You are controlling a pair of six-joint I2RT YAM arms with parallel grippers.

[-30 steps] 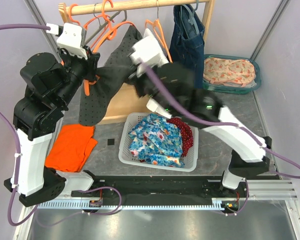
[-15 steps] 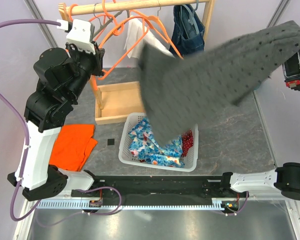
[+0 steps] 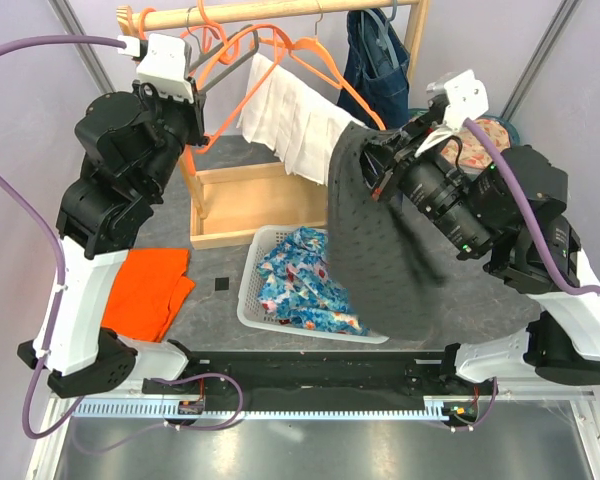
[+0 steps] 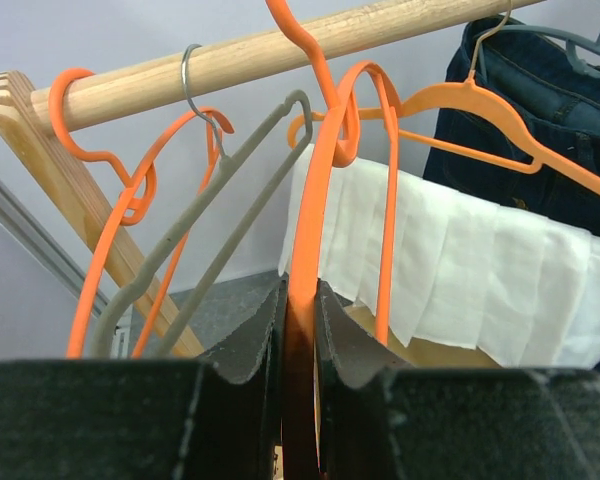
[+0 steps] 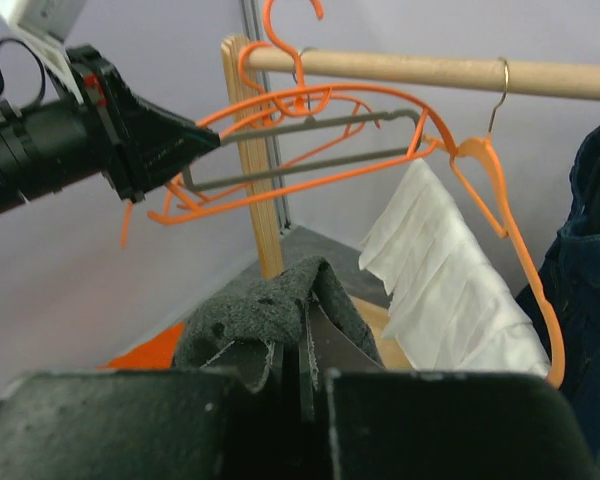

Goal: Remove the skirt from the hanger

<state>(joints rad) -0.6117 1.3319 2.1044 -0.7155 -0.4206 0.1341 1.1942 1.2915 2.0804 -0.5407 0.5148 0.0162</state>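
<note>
Left gripper [image 3: 192, 122] [image 4: 300, 322]: upper left; jaws narrow, clamped on the orange hanger [image 4: 315, 200] below the wooden rail [image 3: 280, 10].
Right gripper [image 5: 302, 350]: centre right; jaws pinched tight on a fold of the grey skirt [image 3: 380, 250] [image 5: 270, 310].
Skirt position: off the hanger, hanging at centre; its lower edge covers the right side of the basket [image 3: 248, 290].
Open room: tabletop [image 3: 470, 290] shows right of the skirt's edge.
</note>
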